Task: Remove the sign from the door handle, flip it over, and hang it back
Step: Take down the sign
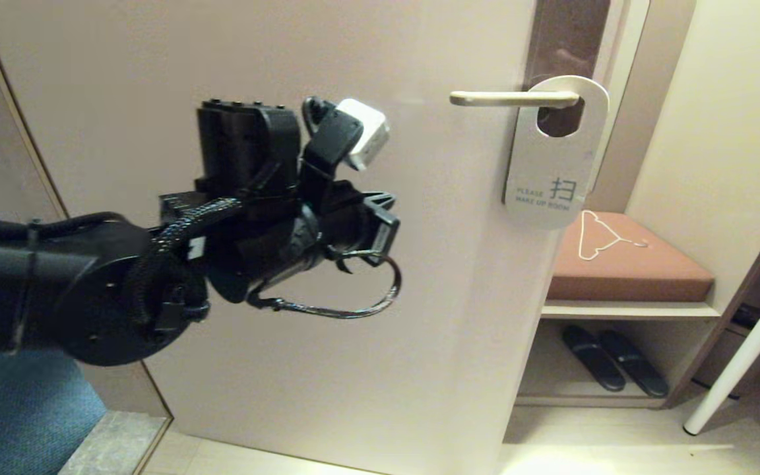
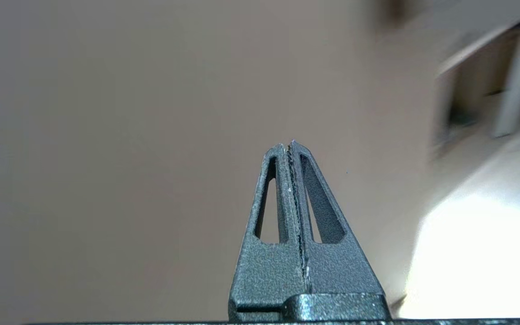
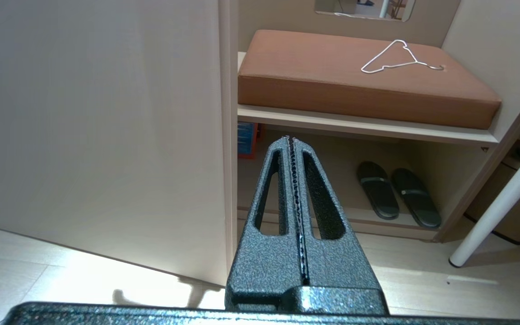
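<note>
A pale grey door sign [image 1: 551,173] printed "PLEASE MAKE UP ROOM" hangs by its hole on the brass door handle [image 1: 512,99], at the right edge of the beige door [image 1: 419,330]. My left arm [image 1: 274,198] is raised in front of the door, left of and slightly below the handle, well apart from the sign. Its fingers show at the front end of the gripper in the head view. In the left wrist view my left gripper [image 2: 288,143] is shut and empty, facing bare door. My right gripper [image 3: 290,138] is shut and empty, low down by the door's edge, out of the head view.
Right of the door is a bench with a brown cushion [image 1: 624,267] and a white wire hanger [image 1: 601,237] on it. Black slippers [image 1: 614,359] lie on the shelf below. A white table leg [image 1: 743,356] slants at the far right.
</note>
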You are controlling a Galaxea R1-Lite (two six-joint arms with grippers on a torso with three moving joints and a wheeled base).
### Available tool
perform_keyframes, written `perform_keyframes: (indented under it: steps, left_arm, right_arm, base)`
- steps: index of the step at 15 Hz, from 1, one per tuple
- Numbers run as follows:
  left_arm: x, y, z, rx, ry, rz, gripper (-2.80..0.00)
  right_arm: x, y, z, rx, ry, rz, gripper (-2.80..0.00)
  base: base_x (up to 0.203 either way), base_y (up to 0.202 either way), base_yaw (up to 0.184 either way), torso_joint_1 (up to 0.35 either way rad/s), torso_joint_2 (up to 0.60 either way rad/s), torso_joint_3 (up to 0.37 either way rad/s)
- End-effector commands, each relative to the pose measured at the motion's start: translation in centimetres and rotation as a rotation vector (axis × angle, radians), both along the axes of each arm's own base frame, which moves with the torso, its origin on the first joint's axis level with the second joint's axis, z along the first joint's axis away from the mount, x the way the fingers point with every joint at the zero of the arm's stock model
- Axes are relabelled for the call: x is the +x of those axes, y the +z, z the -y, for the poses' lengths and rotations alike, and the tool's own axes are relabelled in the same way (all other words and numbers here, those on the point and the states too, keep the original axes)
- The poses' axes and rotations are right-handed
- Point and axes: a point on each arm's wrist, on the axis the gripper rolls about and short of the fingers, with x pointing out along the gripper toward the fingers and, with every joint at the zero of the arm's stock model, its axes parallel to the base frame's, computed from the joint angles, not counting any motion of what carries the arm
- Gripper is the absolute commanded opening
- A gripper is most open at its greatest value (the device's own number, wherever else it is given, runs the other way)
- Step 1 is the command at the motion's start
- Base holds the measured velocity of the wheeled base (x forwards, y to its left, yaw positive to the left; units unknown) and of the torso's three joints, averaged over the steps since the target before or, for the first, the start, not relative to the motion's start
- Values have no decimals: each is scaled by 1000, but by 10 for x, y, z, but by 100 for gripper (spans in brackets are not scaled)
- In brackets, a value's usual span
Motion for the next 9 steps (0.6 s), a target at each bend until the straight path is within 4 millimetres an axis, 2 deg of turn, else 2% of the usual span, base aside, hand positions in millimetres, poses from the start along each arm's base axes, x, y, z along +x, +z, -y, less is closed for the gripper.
perform_keyframes:
  steps: [1,4,6,7,9]
  left_arm:
    - [-12,9,-50,-13,104,18,-280]
    - [-14,3,-117,-7,312,3,-280]
    - [-22,-10,-158,-6,451,-17,-280]
    - [-29,-20,-174,-14,512,-20,-280]
    - [-41,-40,-194,-46,594,-14,-280]
  right_arm:
    - [0,0,0,-1,1,-1,-280]
    - [0,0,0,-1,1,-1,-280]
    - [0,0,0,-1,1,-1,-280]
    - [0,0,0,-1,1,-1,-280]
    - [0,0,0,-1,1,-1,-280]
  base:
    - [0,0,0,0,0,0]
    - [0,0,0,0,0,0]
    - [0,0,0,0,0,0]
    - [0,0,0,0,0,0]
    - [0,0,0,0,0,0]
